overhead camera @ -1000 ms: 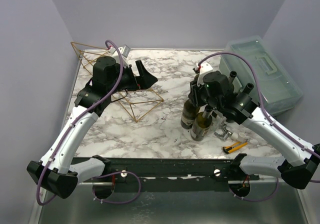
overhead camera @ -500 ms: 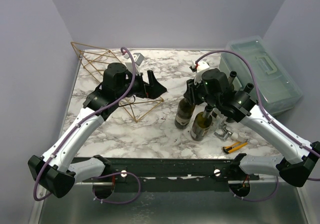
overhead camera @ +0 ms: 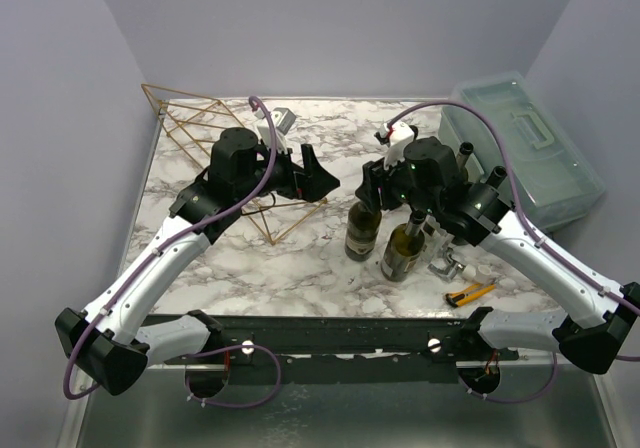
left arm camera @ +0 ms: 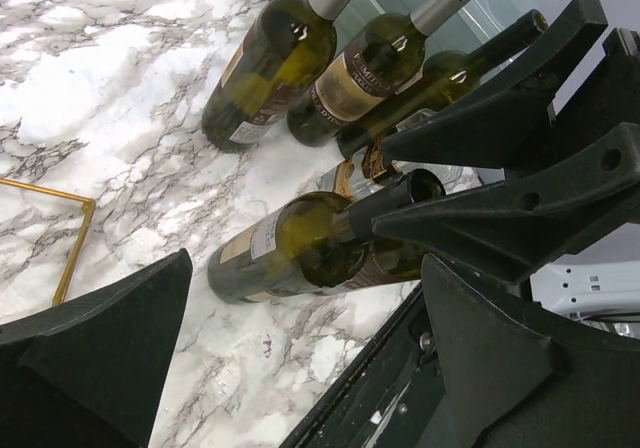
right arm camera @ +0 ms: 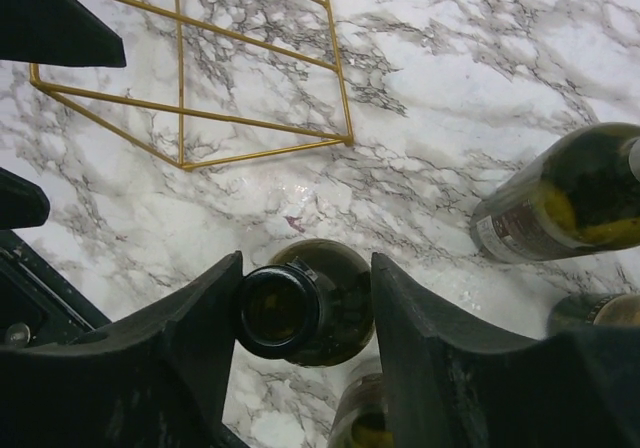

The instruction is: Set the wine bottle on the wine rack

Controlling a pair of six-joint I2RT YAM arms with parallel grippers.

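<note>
**Top external.** The wine rack (overhead camera: 186,119) lies in the upper left of the frame on the marble table (overhead camera: 250,268), with its near end under the left arm. The left gripper (overhead camera: 318,171) hangs above the rack's right end, released and empty, and points toward frame centre. Just right of centre, the right gripper (overhead camera: 371,184) is opening around the neck of the wine bottle (overhead camera: 361,232). The bottle stands roughly upright, clear of the rack's lower right corner; whether its base touches the marble cannot be told. A second bottle (overhead camera: 403,251) stands just beside it to the right. A translucent plastic box (overhead camera: 525,148) sits in the upper right, and a yellow utility knife (overhead camera: 470,293) lies at the lower right.

**Left wrist.** The left gripper's 2 black fingers (left arm camera: 100,353) fill the lower corners, spread wide with nothing between them. At centre, the wine bottle (left arm camera: 285,256) has its neck between the opening fingers of the right gripper (left arm camera: 415,183), which enters from the right. A row of 3 other bottles (left arm camera: 352,86) stands across the top. One gold rod of the rack (left arm camera: 72,243) shows at the left edge.

**Right wrist.** The right gripper (right arm camera: 305,308) opens around the bottle's (right arm camera: 335,303) open mouth at lower centre. The rack's (right arm camera: 265,154) wires cross the upper left, apart from the bottle. Another bottle (right arm camera: 575,198) leans in at the right edge.
</note>
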